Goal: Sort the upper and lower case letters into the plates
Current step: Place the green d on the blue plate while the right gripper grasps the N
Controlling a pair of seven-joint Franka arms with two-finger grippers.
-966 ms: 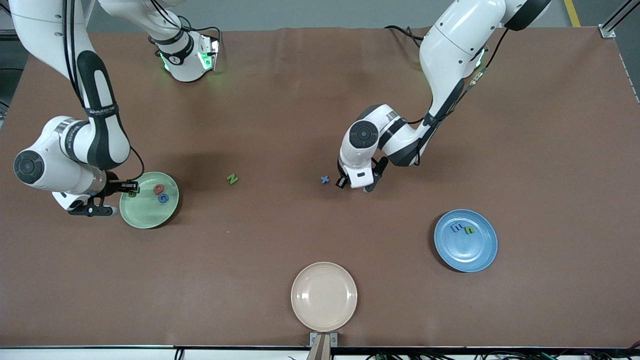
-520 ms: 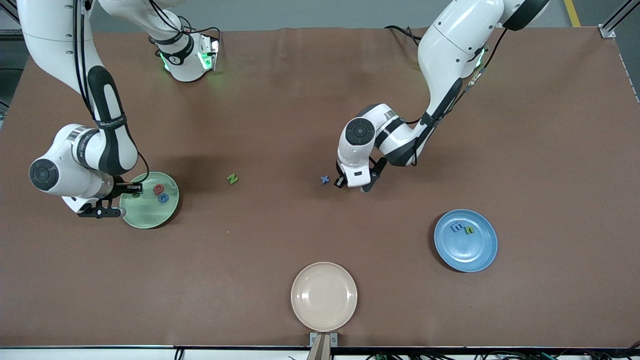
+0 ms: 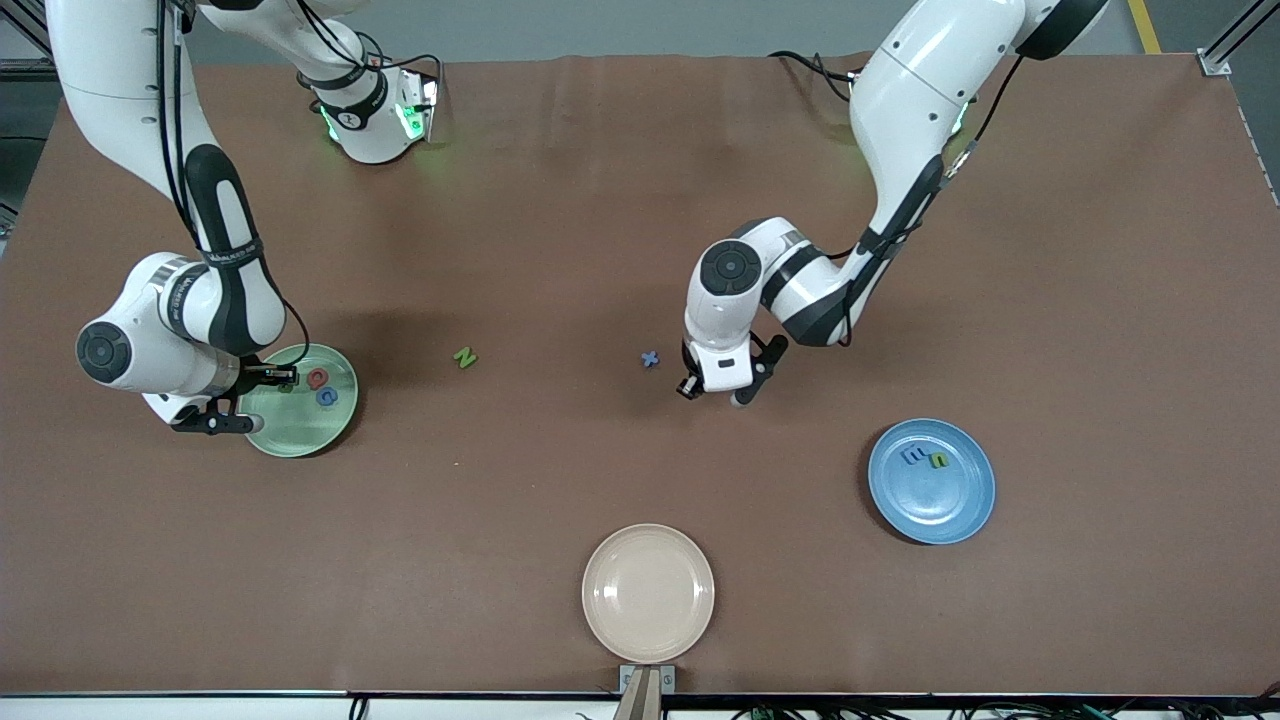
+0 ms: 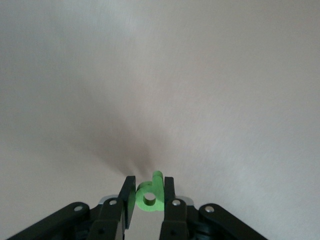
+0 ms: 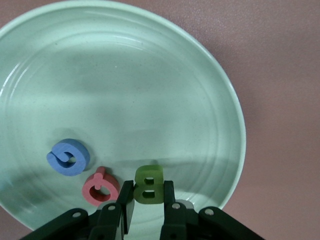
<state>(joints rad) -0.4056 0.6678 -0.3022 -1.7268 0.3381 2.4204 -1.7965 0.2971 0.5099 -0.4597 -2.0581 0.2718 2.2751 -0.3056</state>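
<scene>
My right gripper [image 3: 283,384] is over the pale mint green plate [image 3: 295,430], near its rim. In the right wrist view the gripper [image 5: 148,194] is shut on a green letter B [image 5: 149,181]. A red letter [image 5: 101,186] and a blue letter [image 5: 69,157] lie in this plate [image 5: 150,90]. My left gripper [image 3: 714,392] is over bare table beside a small blue x [image 3: 651,358]. In the left wrist view it [image 4: 149,194] is shut on a bright green lowercase d [image 4: 151,198]. The blue plate [image 3: 935,505] holds two letters, one blue [image 3: 913,456] and one green [image 3: 938,461].
A green N [image 3: 465,357] lies on the brown table between the mint plate and the blue x. An empty cream-beige plate [image 3: 648,600] sits at the table edge nearest the front camera. The arms' bases stand along the table's other long edge.
My left gripper has moved a little toward the table edge nearest the front camera, holding the green d. My right gripper has shifted slightly inward over the mint plate.
</scene>
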